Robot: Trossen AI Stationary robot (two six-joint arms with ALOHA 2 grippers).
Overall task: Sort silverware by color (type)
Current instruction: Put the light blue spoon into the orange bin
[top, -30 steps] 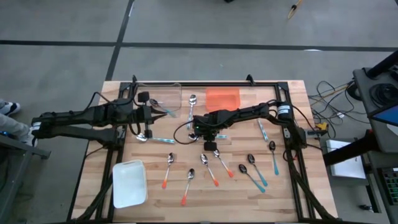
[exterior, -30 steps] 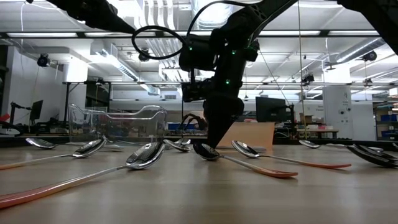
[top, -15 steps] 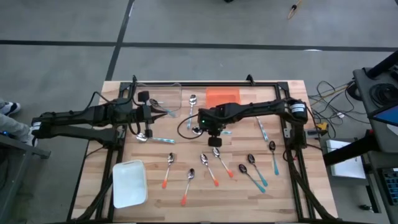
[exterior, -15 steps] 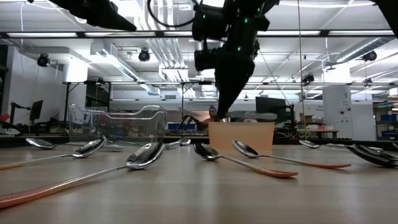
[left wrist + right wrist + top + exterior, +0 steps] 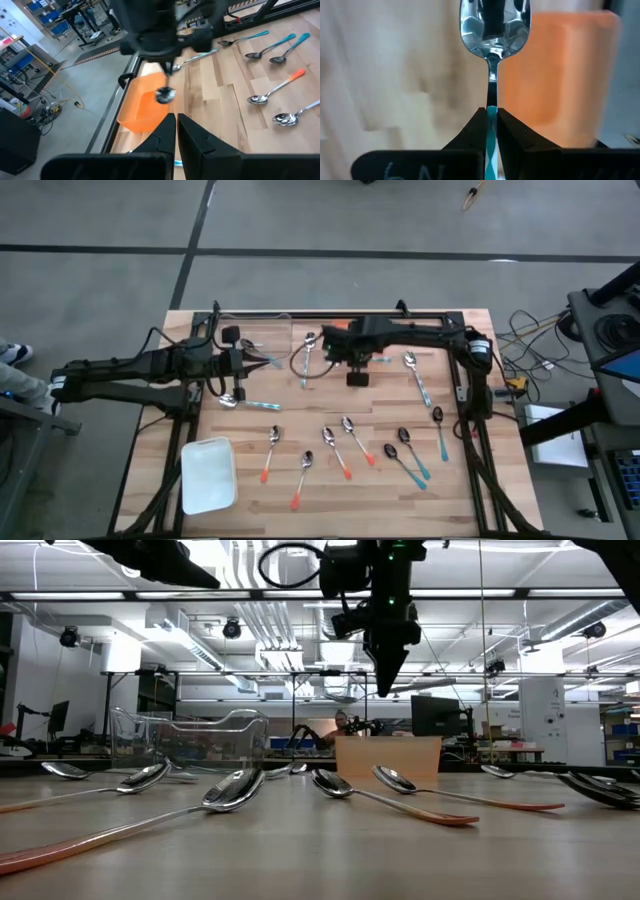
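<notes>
The right gripper [image 5: 491,125], clamped on a blue-handled spoon [image 5: 494,30], carries it beside the orange tray [image 5: 350,332] near the table's far edge, needing a matching container next.

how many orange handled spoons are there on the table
4 orange spoons, lying side by side right of the white tray: one, one, one, one. None seems hidden.

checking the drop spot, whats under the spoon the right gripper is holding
The right gripper holds the spoon over bare table beside the orange bin. The bin's inside looks empty.
</notes>
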